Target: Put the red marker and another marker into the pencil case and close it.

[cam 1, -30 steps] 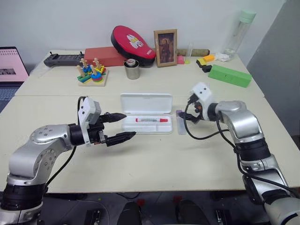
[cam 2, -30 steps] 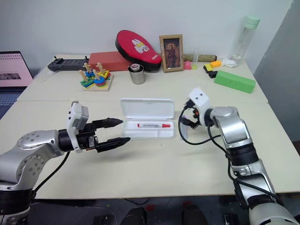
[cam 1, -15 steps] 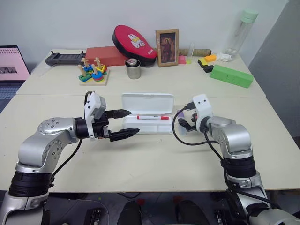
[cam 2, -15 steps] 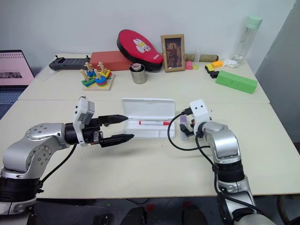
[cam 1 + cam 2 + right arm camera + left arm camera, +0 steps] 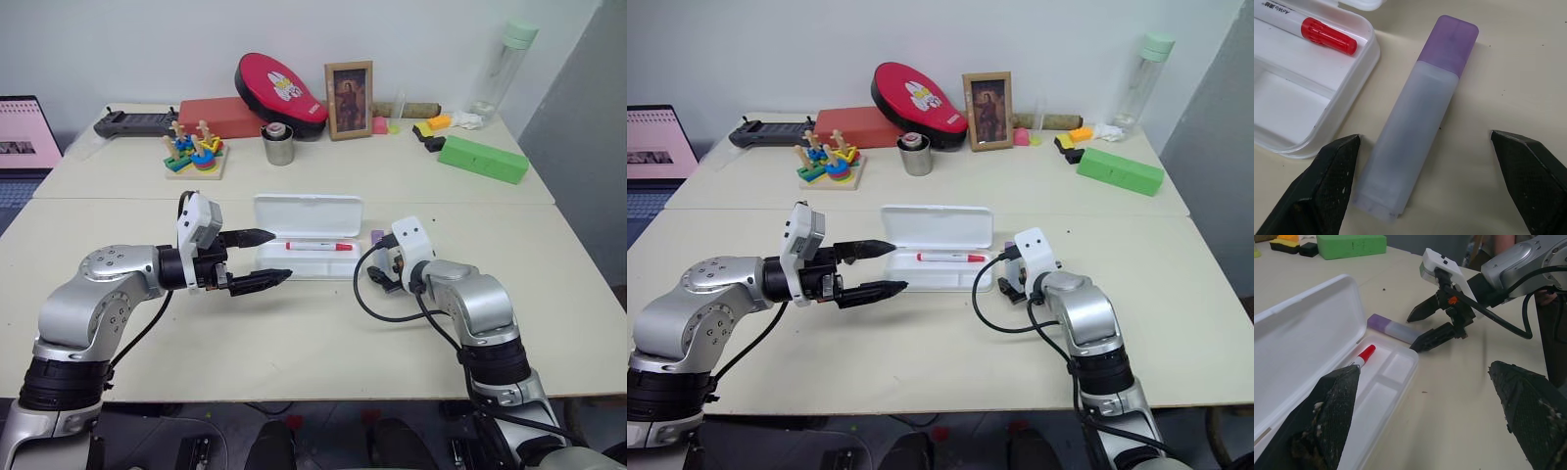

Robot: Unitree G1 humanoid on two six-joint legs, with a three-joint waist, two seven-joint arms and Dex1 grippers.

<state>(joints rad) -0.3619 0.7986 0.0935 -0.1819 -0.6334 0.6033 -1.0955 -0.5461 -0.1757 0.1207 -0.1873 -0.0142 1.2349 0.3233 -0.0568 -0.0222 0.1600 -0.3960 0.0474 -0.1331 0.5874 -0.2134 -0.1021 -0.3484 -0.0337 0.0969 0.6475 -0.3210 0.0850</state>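
In the left eye view, most of the lavender marker [image 5: 376, 238] is hidden behind the right gripper [image 5: 384, 275]; only its purple cap and part of its pale body are seen. 2 markers and 1 pencil case [image 5: 306, 238] are counted at frame centre. The case lies open on the table [image 5: 294, 333], lid raised. The red marker [image 5: 319, 246] lies inside, long axis left-right, cap toward the right. In the right wrist view, the lavender marker lies just beside the case, between spread, released fingers. The left gripper [image 5: 257, 259] is also released, empty, left of the case.
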